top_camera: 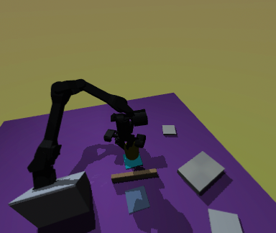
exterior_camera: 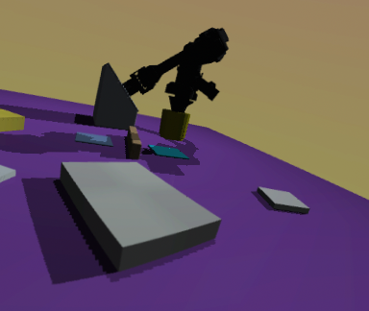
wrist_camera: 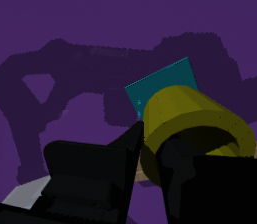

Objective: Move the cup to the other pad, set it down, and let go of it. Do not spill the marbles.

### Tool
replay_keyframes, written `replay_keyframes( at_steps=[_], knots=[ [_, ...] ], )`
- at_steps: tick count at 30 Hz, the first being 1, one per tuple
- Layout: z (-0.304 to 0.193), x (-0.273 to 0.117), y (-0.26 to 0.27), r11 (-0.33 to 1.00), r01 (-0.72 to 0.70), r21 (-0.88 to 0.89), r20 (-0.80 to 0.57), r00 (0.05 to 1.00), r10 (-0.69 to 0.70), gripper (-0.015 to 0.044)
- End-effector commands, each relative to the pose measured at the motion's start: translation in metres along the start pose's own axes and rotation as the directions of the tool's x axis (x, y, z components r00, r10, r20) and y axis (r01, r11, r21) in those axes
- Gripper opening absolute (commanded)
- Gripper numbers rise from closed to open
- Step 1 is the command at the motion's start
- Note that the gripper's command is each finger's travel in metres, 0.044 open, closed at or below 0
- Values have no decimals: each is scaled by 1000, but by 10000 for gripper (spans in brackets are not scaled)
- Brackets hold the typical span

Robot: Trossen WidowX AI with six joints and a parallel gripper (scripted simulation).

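The yellow cup (top_camera: 131,152) (exterior_camera: 174,125) (wrist_camera: 171,107) hangs nearly upright a little above the teal pad (top_camera: 134,163) (exterior_camera: 169,153) (wrist_camera: 164,86). My gripper (top_camera: 129,145) (exterior_camera: 179,109) (wrist_camera: 148,126) is shut on the cup's wall, one finger outside and one inside the rim. A gap shows between the cup's base and the pad in the exterior view. The blue-grey pad (top_camera: 136,200) (exterior_camera: 93,139) lies bare on the other side of the wooden bar. The marbles cannot be made out inside the dark cup.
The low wooden bar (top_camera: 134,175) (exterior_camera: 134,144) lies between the two pads. A large grey slab (top_camera: 201,171) (exterior_camera: 135,200), a small white tile (top_camera: 169,129) (exterior_camera: 284,199) and a yellow block (exterior_camera: 10,119) lie farther off. The arm's grey base block (top_camera: 54,203) (exterior_camera: 113,104) stands nearby.
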State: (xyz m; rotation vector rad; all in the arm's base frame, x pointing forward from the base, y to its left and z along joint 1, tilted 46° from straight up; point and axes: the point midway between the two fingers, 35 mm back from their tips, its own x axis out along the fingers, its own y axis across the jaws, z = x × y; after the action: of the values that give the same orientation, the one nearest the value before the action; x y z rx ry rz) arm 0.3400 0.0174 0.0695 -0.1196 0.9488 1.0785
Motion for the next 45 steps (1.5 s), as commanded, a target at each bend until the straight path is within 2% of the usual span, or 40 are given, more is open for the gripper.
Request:
replay_keyframes(
  at_steps=[1,18,31,37,45],
  knots=[
    [0,7,1,1000,-5,7,4,1000,5,0],
    [0,32,2,1000,-6,7,6,1000,6,0],
    [1,29,1,1000,-2,0,2,1000,2,0],
    [1,29,1,1000,-2,0,2,1000,2,147],
    [1,25,1,1000,-2,0,1,1000,2,147]
  ],
)
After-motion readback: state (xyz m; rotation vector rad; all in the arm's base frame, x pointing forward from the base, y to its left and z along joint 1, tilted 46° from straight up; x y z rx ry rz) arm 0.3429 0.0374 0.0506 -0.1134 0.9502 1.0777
